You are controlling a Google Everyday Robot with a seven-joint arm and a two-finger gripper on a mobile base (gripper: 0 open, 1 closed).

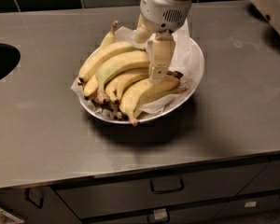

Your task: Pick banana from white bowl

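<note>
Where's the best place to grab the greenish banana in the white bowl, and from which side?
Probably take the banana at its thick end under the gripper, coming from above. It lies flat in the white bowl, top exposed, with other bananas packed along both long sides.

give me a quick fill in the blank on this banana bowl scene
The white bowl is lined with crumpled ___. The longest banana has a ___ tinge. The gripper reaches down beside that banana from ___. The bowl stands on a grey ___.
Missing words: paper, greenish, above, counter.
</note>
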